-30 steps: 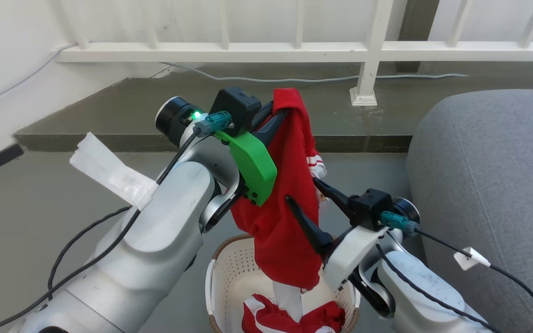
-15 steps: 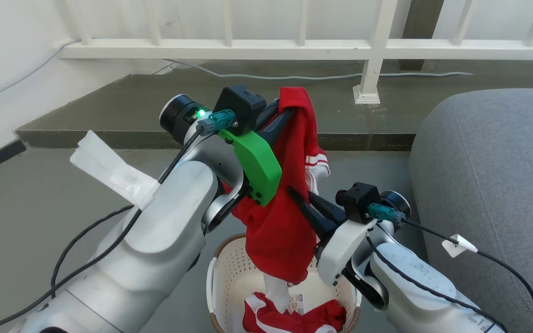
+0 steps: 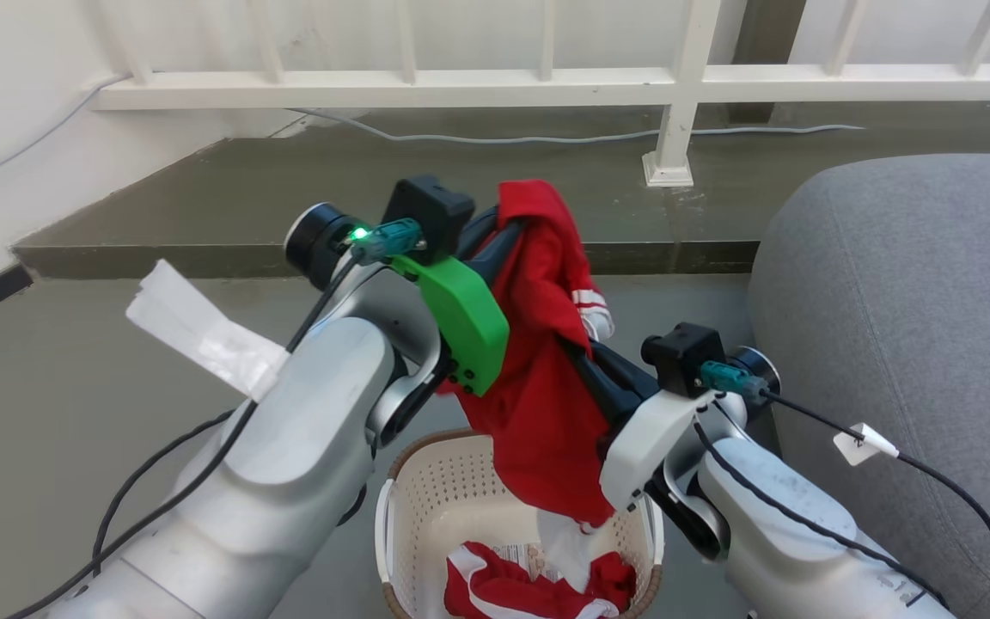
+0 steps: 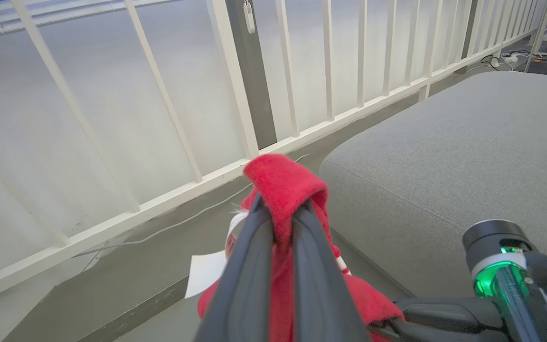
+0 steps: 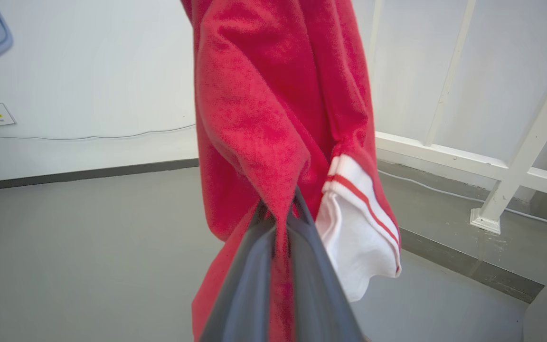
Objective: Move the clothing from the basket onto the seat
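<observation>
We hold red garment (image 3: 546, 404) twice: left end effector (image 4: 283, 209) clamped on top fold, right end effector (image 5: 279, 209) clamped mid-cloth. Soft, light, droopy; bunched folds grip best.

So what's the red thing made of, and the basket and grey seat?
The red garment looks like soft fuzzy cloth, perhaps fleece: it hangs in limp folds. The basket seems smooth plastic, with punched holes. The seat looks like matte woven fabric with seams.
</observation>
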Robot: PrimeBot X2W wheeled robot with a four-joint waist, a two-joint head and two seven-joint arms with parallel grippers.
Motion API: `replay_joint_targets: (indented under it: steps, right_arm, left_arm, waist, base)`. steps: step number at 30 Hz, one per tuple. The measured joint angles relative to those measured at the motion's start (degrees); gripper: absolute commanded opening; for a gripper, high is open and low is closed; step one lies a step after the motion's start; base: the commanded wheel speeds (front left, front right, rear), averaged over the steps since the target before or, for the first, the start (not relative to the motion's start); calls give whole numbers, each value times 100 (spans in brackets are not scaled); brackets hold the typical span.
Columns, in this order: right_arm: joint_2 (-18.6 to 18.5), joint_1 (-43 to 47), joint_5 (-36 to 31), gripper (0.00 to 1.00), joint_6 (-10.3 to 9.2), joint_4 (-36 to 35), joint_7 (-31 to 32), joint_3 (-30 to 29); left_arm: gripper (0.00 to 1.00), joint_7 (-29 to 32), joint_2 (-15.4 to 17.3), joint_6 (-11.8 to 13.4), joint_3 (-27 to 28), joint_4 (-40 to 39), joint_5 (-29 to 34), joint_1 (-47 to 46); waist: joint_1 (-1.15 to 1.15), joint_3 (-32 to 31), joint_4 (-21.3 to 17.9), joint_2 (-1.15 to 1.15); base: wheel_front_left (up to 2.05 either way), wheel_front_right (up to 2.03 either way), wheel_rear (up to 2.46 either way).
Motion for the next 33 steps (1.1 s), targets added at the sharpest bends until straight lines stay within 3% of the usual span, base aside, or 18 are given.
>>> replay_joint_targets:
  steps: [3,4,6,8,19,33]
  right_arm:
    - [0,-76,10,0,-34,-3,0,-49]
    - [5,-98,10,0,-62,-5,0,-115]
    - [1,-115,10,0,-100,-13,0,-227]
    - [1,-116,10,0,-133,-22,0,-330]
    - [-73,-129,-2,0,-296,-193,0,-826]
    - [-477,-120,-78,0,-452,-499,0,-1490]
  left_arm:
    - [0,-2,33,68,67,49,-131,69]
    - [20,-4,33,74,80,65,-167,98]
    - [49,-12,42,92,115,92,-181,166]
    - [100,-29,62,98,159,107,-191,238]
    - [100,-323,191,149,281,243,-288,623]
    - [100,-829,343,148,344,160,-304,1096]
  waist:
    - [0,11,-48,0]
    - [0,16,-63,0]
    - [0,25,-87,0]
    - [0,33,-108,0]
    - [0,85,-205,0]
    - [0,164,-462,0]
  base:
    - [0,0,0]
    - [0,0,0]
    - [0,0,0]
    - [0,0,0]
    - [0,0,0]
    - [0,0,0]
